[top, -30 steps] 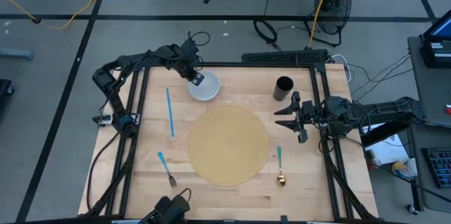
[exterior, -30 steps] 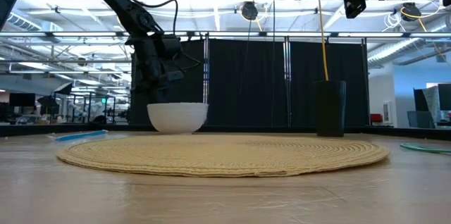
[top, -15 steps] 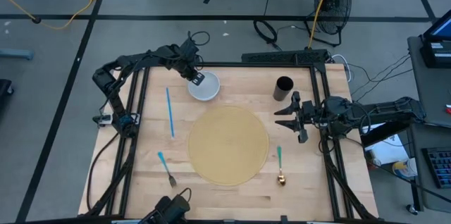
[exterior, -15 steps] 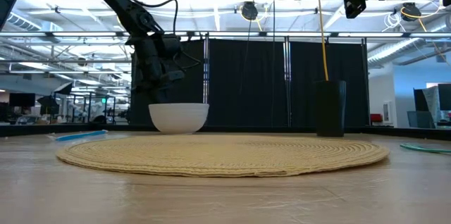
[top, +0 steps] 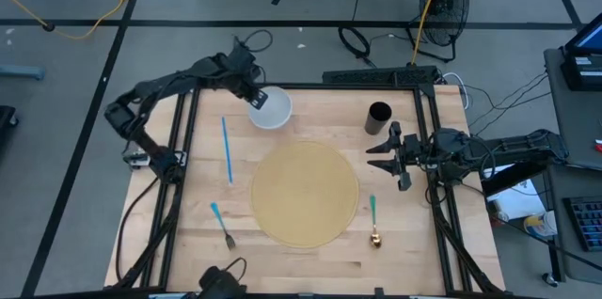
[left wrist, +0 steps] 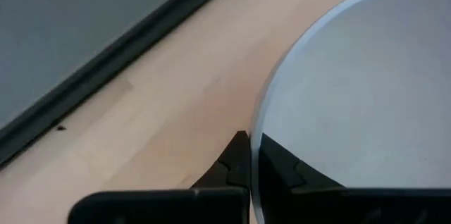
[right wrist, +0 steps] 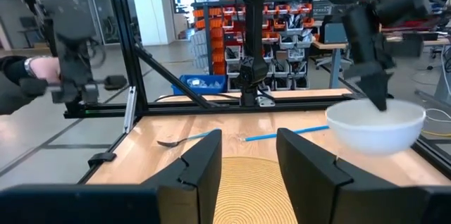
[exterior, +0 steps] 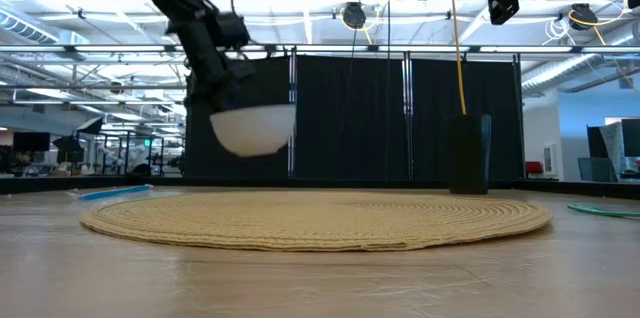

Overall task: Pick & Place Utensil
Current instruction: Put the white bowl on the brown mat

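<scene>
A white bowl (top: 271, 108) is pinched by its rim in the closed left gripper (top: 256, 100) and is held clear of the table (top: 310, 261), at the far left of the boards; in the low view the bowl (exterior: 253, 129) is seen hanging above the wood with open air under it. In the left wrist view the two dark fingers (left wrist: 239, 168) are seen closed on the rim, one on either side of the wall of the bowl (left wrist: 366, 90).

The right gripper (top: 386, 156) is held above the table at the right edge of the round woven mat (top: 305, 193), with its jaws partly apart and nothing between them. In the right wrist view its fingers (right wrist: 204, 160) are seen parted over the mat (right wrist: 246, 182).

Three utensils are counted, all lying flat on the table. A green-handled spoon (top: 373, 220) lies nearest the right gripper, on the near side of it and just to the right of the mat. A fork with a teal handle (top: 222, 225) lies at the near left, well apart from both grippers. A long blue straw-like stick (top: 227, 149) lies on the left, on the near side of the held bowl and apart from it.

One bowl, one mat and one black cup (top: 378, 117) are counted; the cup stands upright at the far right, just beyond the right gripper.
</scene>
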Controlling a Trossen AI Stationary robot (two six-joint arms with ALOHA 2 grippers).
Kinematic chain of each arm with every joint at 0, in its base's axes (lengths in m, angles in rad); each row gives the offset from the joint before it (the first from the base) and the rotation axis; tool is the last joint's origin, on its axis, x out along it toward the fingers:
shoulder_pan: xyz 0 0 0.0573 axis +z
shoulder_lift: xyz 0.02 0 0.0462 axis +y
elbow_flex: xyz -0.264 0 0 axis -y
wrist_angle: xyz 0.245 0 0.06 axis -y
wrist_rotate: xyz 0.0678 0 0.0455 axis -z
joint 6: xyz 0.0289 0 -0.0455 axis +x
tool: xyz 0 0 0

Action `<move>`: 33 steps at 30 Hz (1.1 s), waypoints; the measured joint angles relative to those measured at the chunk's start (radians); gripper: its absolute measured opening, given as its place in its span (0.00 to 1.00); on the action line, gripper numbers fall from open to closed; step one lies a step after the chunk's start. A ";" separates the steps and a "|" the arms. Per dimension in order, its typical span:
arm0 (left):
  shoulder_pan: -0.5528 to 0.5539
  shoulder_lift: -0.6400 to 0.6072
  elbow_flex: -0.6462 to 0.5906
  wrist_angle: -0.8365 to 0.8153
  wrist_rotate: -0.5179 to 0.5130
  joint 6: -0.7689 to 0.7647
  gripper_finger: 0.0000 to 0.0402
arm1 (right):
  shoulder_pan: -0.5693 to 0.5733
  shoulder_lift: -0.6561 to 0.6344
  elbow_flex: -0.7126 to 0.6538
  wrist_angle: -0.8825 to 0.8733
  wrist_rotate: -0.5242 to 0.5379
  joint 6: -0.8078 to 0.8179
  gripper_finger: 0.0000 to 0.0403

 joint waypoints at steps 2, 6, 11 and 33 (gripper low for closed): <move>-0.007 -0.047 0.000 -0.016 -0.001 0.000 0.01 | 0.000 0.000 0.000 0.001 0.000 0.000 0.32; -0.036 -0.138 0.000 -0.044 0.000 0.000 0.01 | 0.000 0.000 0.000 0.001 0.000 0.000 0.32; -0.088 -0.223 0.000 -0.066 0.000 -0.004 0.01 | 0.000 0.000 0.000 0.001 0.000 -0.014 0.32; -0.438 -0.174 -0.001 0.012 0.030 -0.077 0.01 | 0.000 0.000 0.000 0.004 0.048 -0.050 0.32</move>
